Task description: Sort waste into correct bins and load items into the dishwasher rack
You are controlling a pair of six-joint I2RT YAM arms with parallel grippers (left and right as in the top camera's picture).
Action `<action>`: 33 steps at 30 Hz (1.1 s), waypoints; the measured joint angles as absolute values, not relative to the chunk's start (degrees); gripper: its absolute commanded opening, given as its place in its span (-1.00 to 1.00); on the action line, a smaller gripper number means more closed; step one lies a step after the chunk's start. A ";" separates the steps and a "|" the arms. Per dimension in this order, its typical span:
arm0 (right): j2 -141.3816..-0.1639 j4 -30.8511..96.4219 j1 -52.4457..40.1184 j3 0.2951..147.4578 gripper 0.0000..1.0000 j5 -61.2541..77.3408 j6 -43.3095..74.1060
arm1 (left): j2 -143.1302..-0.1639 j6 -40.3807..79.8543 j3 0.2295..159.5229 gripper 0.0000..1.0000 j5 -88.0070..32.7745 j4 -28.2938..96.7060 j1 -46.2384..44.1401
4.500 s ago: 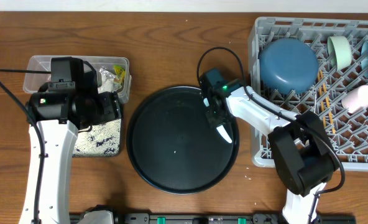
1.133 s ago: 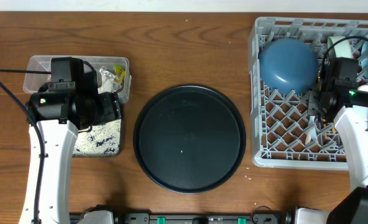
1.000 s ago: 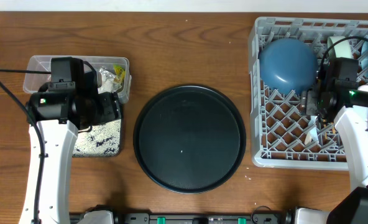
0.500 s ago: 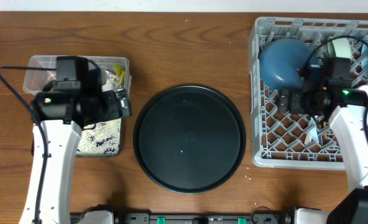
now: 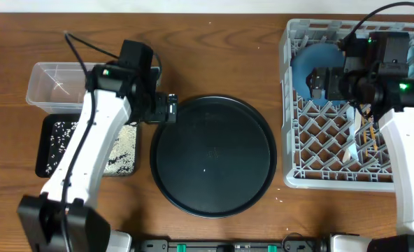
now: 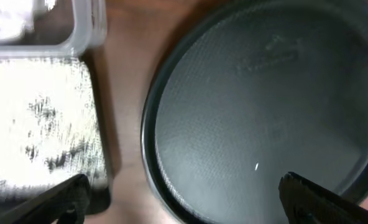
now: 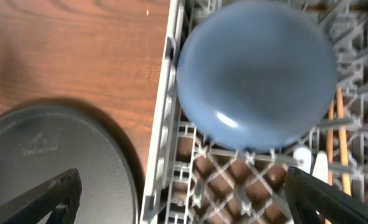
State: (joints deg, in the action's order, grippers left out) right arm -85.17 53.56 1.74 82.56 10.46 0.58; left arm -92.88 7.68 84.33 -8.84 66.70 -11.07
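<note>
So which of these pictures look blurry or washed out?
Left wrist view: rice glares white, round black tray looks soft. Right wrist view: blue bowl smeared, one small highlight. Overhead view: sharp, evenly lit.

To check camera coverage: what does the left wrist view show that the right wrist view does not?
Only the left wrist view: a corner of the clear tub and the shallow black tray covered with rice grains. Only the right wrist view: the blue bowl upside down in the grey rack, with chopsticks and a white spoon. Both: the round black tray and the wooden table.
</note>
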 measured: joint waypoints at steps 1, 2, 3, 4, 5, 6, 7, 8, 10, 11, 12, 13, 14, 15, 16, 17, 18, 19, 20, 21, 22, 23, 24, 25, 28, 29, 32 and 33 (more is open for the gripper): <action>-85.17 54.83 1.74 82.63 0.99 10.50 0.64 | -93.14 7.68 84.68 0.96 -8.71 67.88 -10.96; -85.17 56.64 1.74 82.63 0.99 10.55 0.80 | -93.21 7.68 84.88 0.96 -8.56 69.32 -10.92; -85.17 58.00 1.74 82.61 0.99 10.48 0.84 | -93.19 7.68 84.97 0.96 -8.23 70.59 -10.92; -85.17 59.11 1.74 82.61 0.99 10.50 0.86 | -93.12 7.68 85.08 0.96 -7.66 71.99 -10.87; -85.17 60.18 1.74 82.61 0.99 10.52 0.91 | -93.08 7.68 85.08 0.95 -7.25 73.06 -10.87; -85.17 60.71 1.74 82.61 0.99 10.50 0.91 | -92.99 7.68 85.10 0.96 -6.74 74.06 -10.87; -85.17 61.04 1.74 82.50 0.99 10.50 0.95 | -92.75 7.68 85.10 0.96 -6.22 74.91 -10.90; -85.12 61.12 1.74 82.26 0.99 10.50 1.02 | -92.44 7.68 85.08 0.96 -5.96 75.20 -10.87; -84.64 61.01 1.74 80.84 0.98 10.44 1.37 | -90.65 7.68 84.38 0.96 -5.37 74.74 -10.87; -84.18 60.64 1.74 79.77 0.99 10.28 1.78 | -89.41 7.68 83.61 0.96 -5.30 73.93 -10.87; -83.29 59.55 1.74 78.00 0.99 10.13 2.13 | -87.61 7.68 82.39 0.95 -5.15 72.84 -10.87; -82.24 58.83 1.74 76.18 0.99 10.00 2.44 | -85.60 7.68 80.99 0.96 -5.10 71.83 -10.87; -80.73 57.34 1.74 73.91 0.99 9.89 2.61 | -83.00 7.68 79.07 0.96 -5.06 70.04 -10.87; -79.05 55.48 1.74 71.59 0.99 9.69 2.81 | -79.64 7.68 76.62 0.96 -4.93 68.07 -10.87; -76.64 53.32 1.74 68.55 0.99 9.54 2.94 | -76.49 7.68 74.28 0.96 -4.84 66.22 -10.87; -73.76 51.09 1.74 65.36 0.98 9.45 3.03 | -72.51 7.68 71.53 0.96 -4.62 64.16 -10.87; -70.87 48.88 1.74 62.43 0.98 9.39 3.20 | -68.69 7.68 68.93 0.96 -4.32 62.26 -10.87; -67.18 46.44 1.74 58.98 0.98 9.32 3.27 | -64.58 7.70 66.24 0.96 -4.03 60.51 -10.87; -63.55 44.14 1.74 55.83 0.98 9.17 3.33 | -59.79 7.73 63.42 0.96 -3.64 59.02 -10.87; -59.96 43.03 1.74 53.19 0.98 9.08 3.44 | -55.66 7.75 61.06 0.96 -3.36 57.78 -10.87; -56.27 41.87 1.74 50.68 0.98 8.80 3.46 | -51.62 7.77 58.81 0.96 -2.96 56.69 -10.87; -52.29 40.88 1.74 48.21 0.99 8.16 3.46 | -47.13 7.79 56.53 0.96 -2.66 55.86 -10.87; -49.39 40.34 1.74 46.46 0.98 7.68 3.46 | -43.86 7.84 54.92 0.96 -2.50 55.11 -10.87; -46.39 39.99 1.74 44.58 0.99 7.03 3.46 | -39.99 7.90 53.15 0.96 -2.33 54.22 -10.87; -40.27 39.72 1.74 40.97 0.98 5.85 3.49 | -32.01 7.92 50.57 0.96 -2.09 53.78 -10.87; -38.52 40.01 1.74 39.88 0.98 5.52 3.49 | -30.22 7.92 50.28 0.96 -2.04 53.76 -10.87; -35.83 42.04 1.74 38.37 0.99 5.10 3.49 | -25.67 7.92 50.11 0.96 -1.85 53.76 -10.87; -35.42 43.07 1.74 38.17 0.99 5.06 3.49 | -24.56 7.92 50.11 0.96 -1.69 53.76 -10.87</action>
